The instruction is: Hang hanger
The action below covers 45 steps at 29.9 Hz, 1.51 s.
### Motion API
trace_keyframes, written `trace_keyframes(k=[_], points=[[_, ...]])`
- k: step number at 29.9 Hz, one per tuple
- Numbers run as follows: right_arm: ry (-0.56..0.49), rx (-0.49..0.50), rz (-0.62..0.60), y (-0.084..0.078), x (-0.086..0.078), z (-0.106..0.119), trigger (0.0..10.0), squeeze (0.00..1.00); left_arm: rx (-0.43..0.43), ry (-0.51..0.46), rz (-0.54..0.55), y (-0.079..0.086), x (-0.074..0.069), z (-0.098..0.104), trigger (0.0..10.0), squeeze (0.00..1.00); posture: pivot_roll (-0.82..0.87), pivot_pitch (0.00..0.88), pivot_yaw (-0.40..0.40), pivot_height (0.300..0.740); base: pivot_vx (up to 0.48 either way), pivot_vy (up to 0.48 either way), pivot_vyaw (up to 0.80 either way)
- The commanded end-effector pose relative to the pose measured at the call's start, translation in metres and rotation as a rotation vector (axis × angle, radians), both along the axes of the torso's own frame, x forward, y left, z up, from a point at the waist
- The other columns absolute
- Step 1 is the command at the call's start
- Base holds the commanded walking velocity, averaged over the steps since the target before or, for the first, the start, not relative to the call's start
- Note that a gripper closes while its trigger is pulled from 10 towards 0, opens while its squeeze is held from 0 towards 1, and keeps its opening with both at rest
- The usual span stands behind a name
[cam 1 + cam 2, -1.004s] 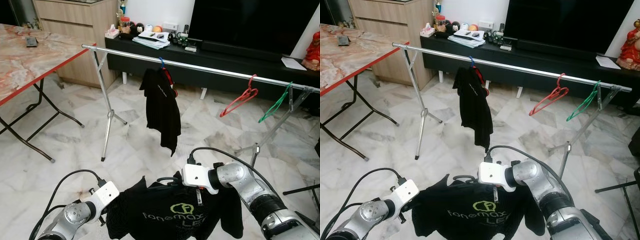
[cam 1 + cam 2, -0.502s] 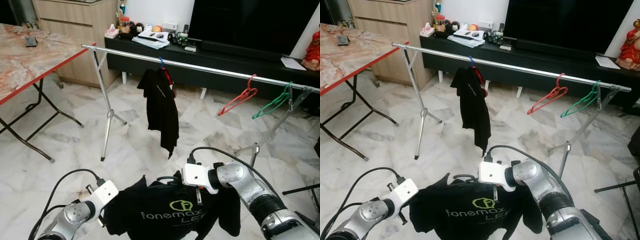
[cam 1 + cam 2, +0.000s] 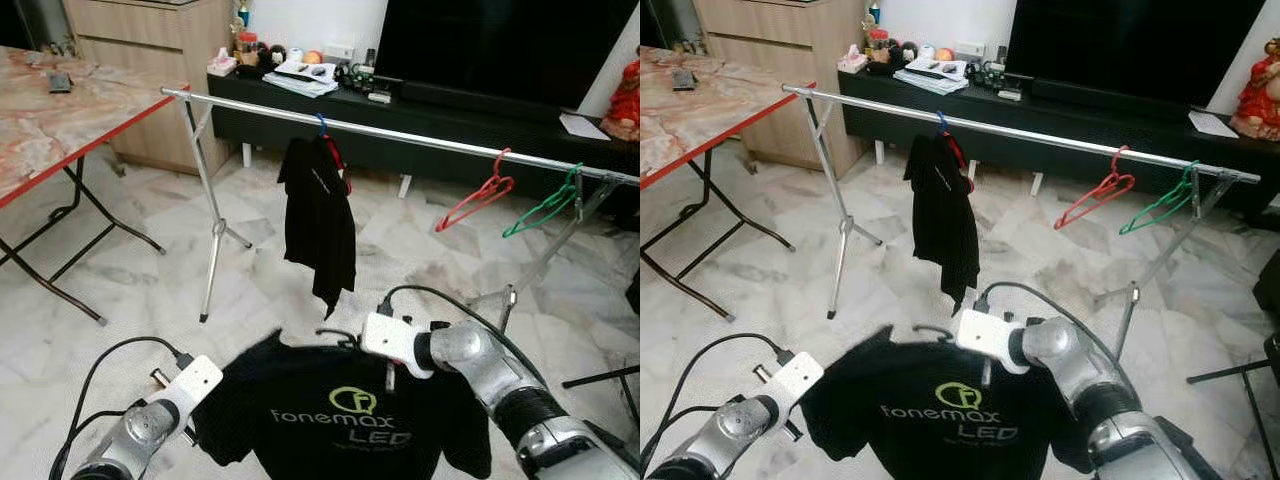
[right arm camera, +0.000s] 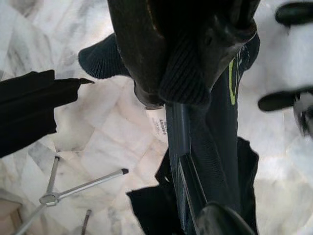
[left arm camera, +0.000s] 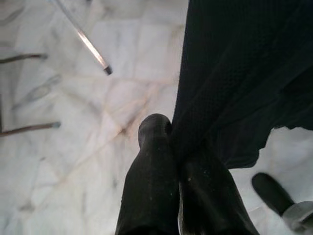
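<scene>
A black T-shirt [image 3: 340, 420] on a dark hanger [image 4: 183, 142] is held spread low and near, between the two arms. The right gripper [image 4: 186, 83] is clamped on the collar and hanger at the shirt's top; the left gripper [image 5: 171, 147] is pinched shut on the shirt's left edge. The hanger's hook [image 3: 336, 334] is seen just left of the right gripper, pointing toward the far side. The clothes rail [image 3: 400, 134] lies well beyond and above, its long axis running left to right. A bare stretch is offered between the hung black shirt [image 3: 320, 220] and the red hanger [image 3: 478, 200]. The right arm is judged the nearer one for the lift.
</scene>
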State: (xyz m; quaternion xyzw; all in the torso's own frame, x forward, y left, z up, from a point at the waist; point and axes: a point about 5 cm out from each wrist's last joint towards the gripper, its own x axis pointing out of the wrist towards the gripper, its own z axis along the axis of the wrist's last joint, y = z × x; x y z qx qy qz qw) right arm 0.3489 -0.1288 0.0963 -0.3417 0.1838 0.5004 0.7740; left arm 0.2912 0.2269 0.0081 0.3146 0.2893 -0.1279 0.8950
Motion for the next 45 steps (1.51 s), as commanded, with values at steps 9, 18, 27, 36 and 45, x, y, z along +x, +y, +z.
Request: trace_keyframes(k=[9,18,27,36,45], points=[[-0.095,0.103,-0.272,-0.024,0.021,0.029,10.0,0.00,0.078,0.269,0.205,0.028,-0.037,-0.032,0.0,0.00,0.10,0.040,-0.106,0.740,0.000,0.000,0.00],[-0.130,0.141,-0.359,-0.022,0.029,0.038,10.0,0.00,0.017,0.506,0.039,0.006,-0.059,-0.053,0.0,0.00,0.11,0.043,-0.108,0.740,0.000,0.000,0.00],[-0.040,0.124,-0.259,-0.013,0.016,0.018,10.0,0.00,-0.044,0.208,-0.027,-0.006,-0.024,-0.026,10.0,0.00,0.11,0.044,-0.109,0.740,0.000,0.000,0.00],[0.018,0.009,-0.222,-0.019,0.005,-0.006,10.0,0.00,-0.077,0.116,-0.125,-0.004,-0.018,-0.011,10.0,1.00,0.12,0.044,-0.109,0.740,0.000,0.000,0.00],[0.121,-0.062,-0.088,-0.016,-0.011,-0.028,10.0,0.00,-0.207,0.070,-0.279,-0.005,-0.013,0.015,10.0,1.00,0.13,0.042,-0.111,0.740,0.000,0.000,0.00]])
